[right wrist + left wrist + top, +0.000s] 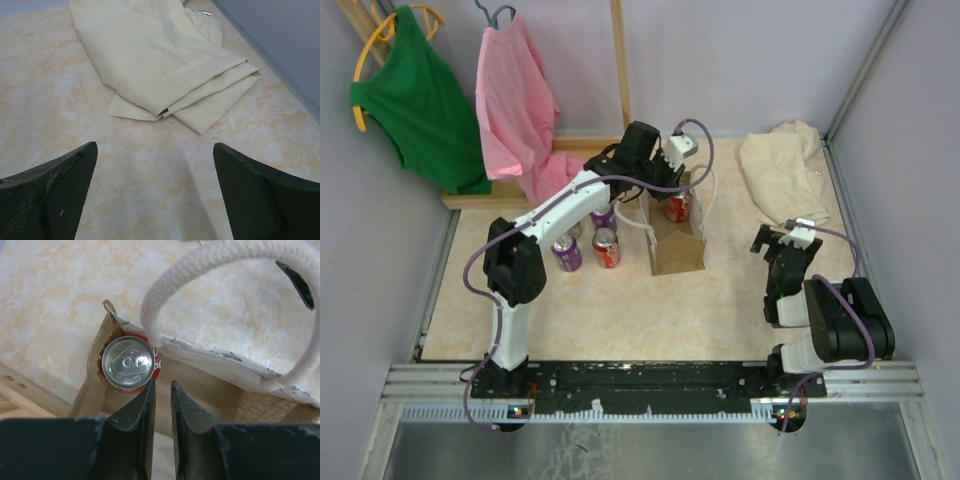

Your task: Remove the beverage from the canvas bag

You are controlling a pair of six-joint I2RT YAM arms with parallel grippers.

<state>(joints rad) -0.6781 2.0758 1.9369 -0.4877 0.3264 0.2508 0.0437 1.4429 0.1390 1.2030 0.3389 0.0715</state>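
The tan canvas bag [677, 248] stands upright mid-table with white rope handles [210, 260]. A red can [677, 207] stands inside at its far end; the left wrist view shows its silver top [128, 363] against the burlap wall [92, 385]. My left gripper [662, 176] hangs over the bag's mouth. Its fingers [161, 386] are nearly together with a thin gap, just right of the can top, gripping nothing that I can see. My right gripper [782, 242] is open and empty [155, 165] low over the table, far right of the bag.
Two purple cans [567, 253] [603, 218] and a red can [606, 247] stand left of the bag. A pale beige cloth heap [782, 170] [160, 60] lies back right. Green and pink shirts hang over a wooden rack [500, 195] at the back left. Grey walls enclose the table.
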